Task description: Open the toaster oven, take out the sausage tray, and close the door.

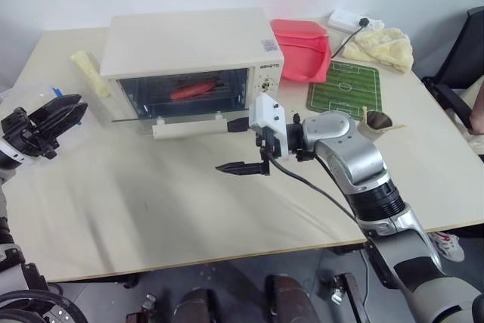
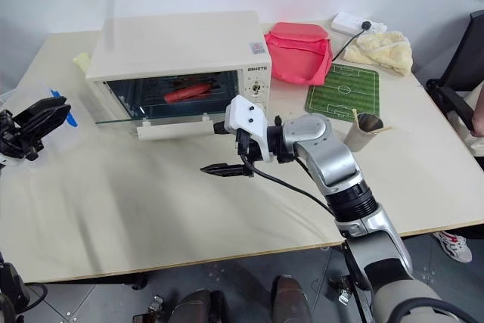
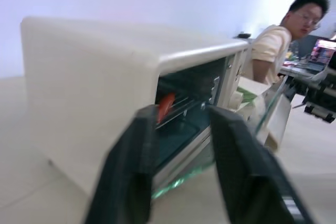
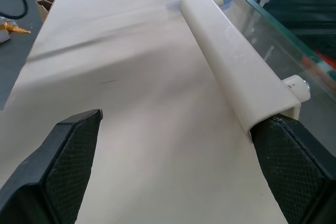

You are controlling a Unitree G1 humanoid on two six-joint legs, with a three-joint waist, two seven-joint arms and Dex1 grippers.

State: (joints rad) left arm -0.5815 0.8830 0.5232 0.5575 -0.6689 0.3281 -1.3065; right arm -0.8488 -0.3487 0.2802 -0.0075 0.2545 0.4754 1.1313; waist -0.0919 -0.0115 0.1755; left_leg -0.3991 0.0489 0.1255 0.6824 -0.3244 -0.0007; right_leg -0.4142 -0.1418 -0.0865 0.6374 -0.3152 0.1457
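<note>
The toaster oven (image 1: 189,58) stands on the pale surface (image 1: 166,209) with its door (image 1: 181,115) swung partly down at a slant, the glass pane jutting forward and the wide cream handle (image 1: 198,128) along its front edge. Inside the open cavity, a red-orange sausage (image 1: 195,89) lies on the sausage tray (image 1: 189,97), which sits in the oven; little of the tray itself can be made out behind the sausage.

The right gripper (image 1: 236,145) hangs just in front of the door, pointing across the surface toward the robot's left. Its fingers (image 4: 68,156) are spread wide and hold nothing. One finger sits at the near end of the handle, seemingly touching or just beside it, while the other finger hangs over the bare surface in front of the door; the handle runs away from that first finger.

The left gripper (image 1: 53,120) is raised well off to the oven's left side, apart from it. Its fingers (image 3: 131,171) stand a narrow way apart with nothing between them. Beyond them lies the oven's side wall and the open cavity with the sausage, and the lowered glass door edge past that.

To the right of the oven on the right gripper's far side lie a red bag (image 1: 302,47), a green mat printed as a football pitch (image 1: 344,88) and a yellow cloth (image 1: 382,47). A person (image 3: 273,45) sits beyond the surface.
</note>
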